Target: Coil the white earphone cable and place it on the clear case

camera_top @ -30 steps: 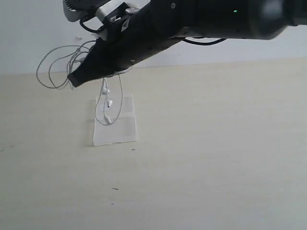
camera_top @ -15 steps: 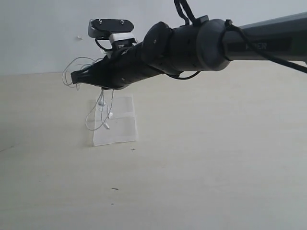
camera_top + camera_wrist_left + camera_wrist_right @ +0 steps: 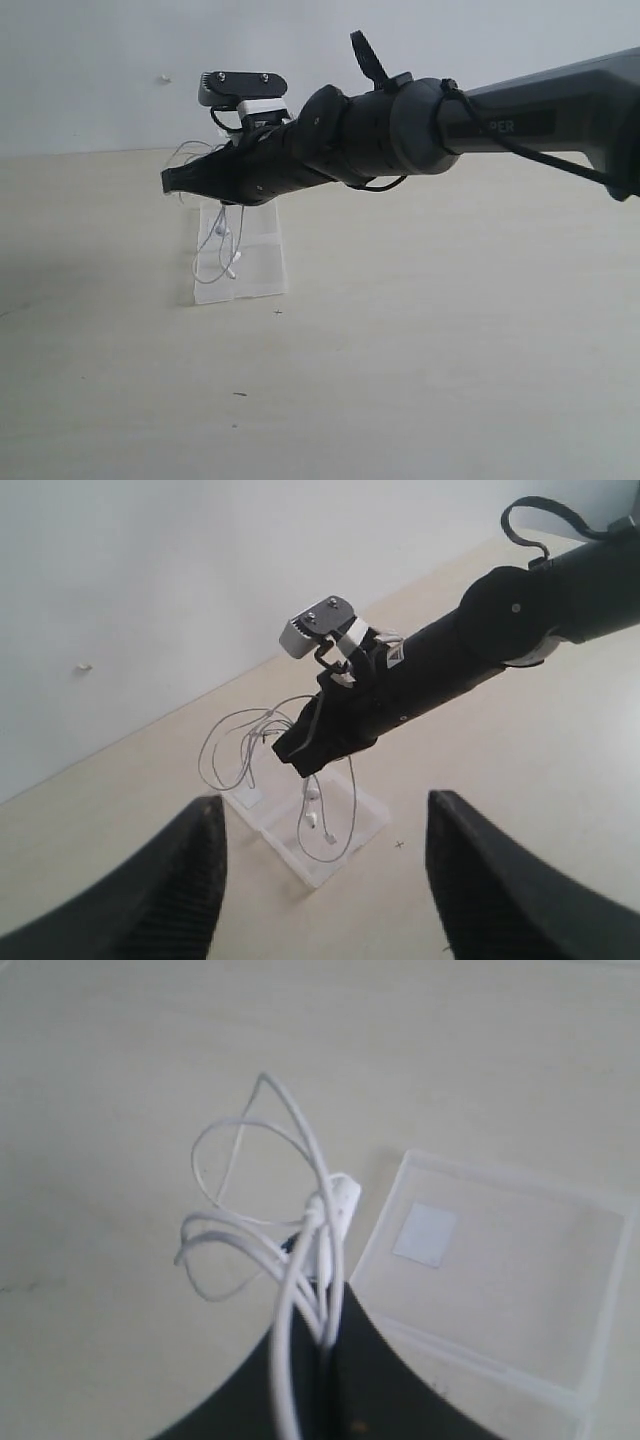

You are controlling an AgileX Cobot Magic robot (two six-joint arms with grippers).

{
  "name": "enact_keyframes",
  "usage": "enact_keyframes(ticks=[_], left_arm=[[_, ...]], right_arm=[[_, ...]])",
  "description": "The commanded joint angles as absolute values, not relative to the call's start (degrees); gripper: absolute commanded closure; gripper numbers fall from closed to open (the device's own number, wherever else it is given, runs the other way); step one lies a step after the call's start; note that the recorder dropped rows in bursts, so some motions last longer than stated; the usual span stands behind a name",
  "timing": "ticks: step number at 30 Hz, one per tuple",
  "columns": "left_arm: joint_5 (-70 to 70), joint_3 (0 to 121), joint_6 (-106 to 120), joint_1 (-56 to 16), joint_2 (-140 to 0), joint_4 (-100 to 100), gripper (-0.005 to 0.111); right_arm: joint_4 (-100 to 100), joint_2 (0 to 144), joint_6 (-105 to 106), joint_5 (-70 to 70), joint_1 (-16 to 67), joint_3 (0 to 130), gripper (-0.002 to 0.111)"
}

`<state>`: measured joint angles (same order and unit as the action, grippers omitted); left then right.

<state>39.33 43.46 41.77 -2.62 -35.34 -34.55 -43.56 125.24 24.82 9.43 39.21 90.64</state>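
My right gripper (image 3: 172, 181) is shut on the bunched white earphone cable (image 3: 300, 1222) and hangs above the far end of the clear case (image 3: 260, 262). Loops of cable (image 3: 232, 745) stick out past the fingertips. Other strands with the earbuds (image 3: 228, 255) dangle down over the case. In the right wrist view the clear case (image 3: 500, 1280) with its white square label (image 3: 425, 1233) lies just beside the shut jaws. My left gripper (image 3: 325, 865) is open and empty, well back from the case (image 3: 345, 825), high over the table.
A pale wooden table (image 3: 450, 350) meets a plain white wall (image 3: 90, 60) behind. A few small dark specks (image 3: 240, 394) lie on the tabletop near the case.
My right arm has swung down and to the right with the cable; its loops drew in from the far left, and the dangling earbuds now hang over the case.
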Motion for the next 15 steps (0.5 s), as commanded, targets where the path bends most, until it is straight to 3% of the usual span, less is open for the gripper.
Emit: enact_keyframes(ticks=[1,15], left_arm=[[38.7,43.1,41.4,-2.4,-35.1,-34.4,0.049],[38.7,43.1,41.4,-2.4,-35.1,-34.4,0.049]], right_arm=[[-42.9,125.3,25.5,5.5,38.9,91.2,0.108],[-36.5,127.7,25.5,7.5,37.8,90.5,0.108]])
